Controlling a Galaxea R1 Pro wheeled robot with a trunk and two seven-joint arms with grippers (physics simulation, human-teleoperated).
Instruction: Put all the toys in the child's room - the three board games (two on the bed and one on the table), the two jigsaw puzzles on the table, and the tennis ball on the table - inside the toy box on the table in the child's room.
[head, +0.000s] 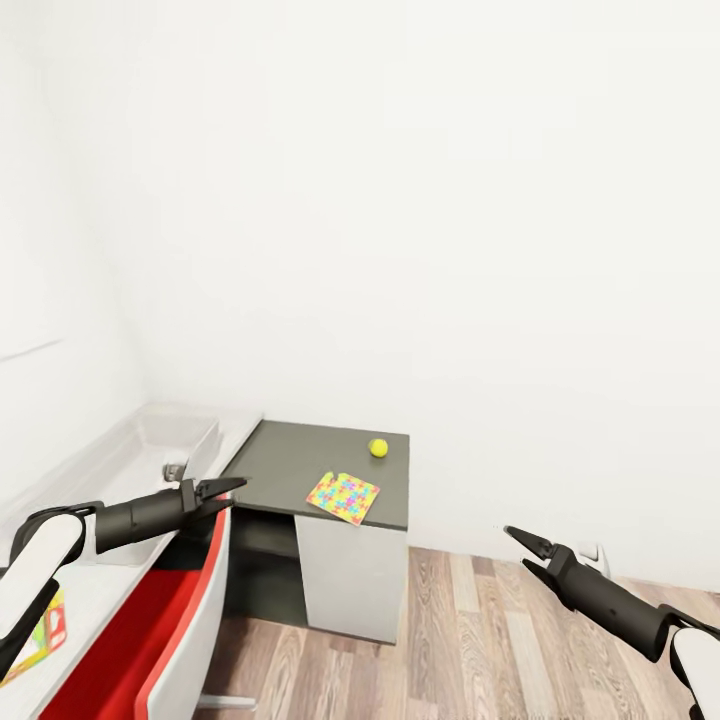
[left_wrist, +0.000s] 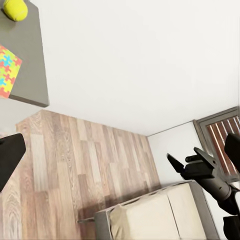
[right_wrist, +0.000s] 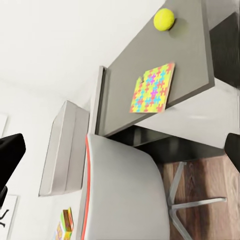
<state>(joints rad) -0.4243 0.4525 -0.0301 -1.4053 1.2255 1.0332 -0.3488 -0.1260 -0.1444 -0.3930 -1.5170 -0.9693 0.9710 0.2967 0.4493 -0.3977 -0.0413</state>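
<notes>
A yellow-green tennis ball (head: 378, 447) (right_wrist: 164, 19) (left_wrist: 15, 9) rests near the far edge of a dark grey table (head: 280, 465). A multicoloured jigsaw puzzle (head: 343, 497) (right_wrist: 152, 87) (left_wrist: 7, 70) lies flat at that table's front edge, slightly overhanging it. A pale grey open toy box (head: 180, 440) (right_wrist: 62, 150) stands on the white surface left of it. My left gripper (head: 236, 492) hovers open beside the table's left front corner, holding nothing. My right gripper (head: 517, 548) hangs open over the floor, well right of the table. A colourful board game (head: 45, 632) (right_wrist: 62, 225) lies at the lower left.
A red and white chair (head: 170, 620) (right_wrist: 125, 190) stands under my left arm, against the table. Wooden floor (head: 480, 640) stretches to the right in front of the white wall. In the left wrist view a beige bed (left_wrist: 160, 215) and a window (left_wrist: 222, 135) show.
</notes>
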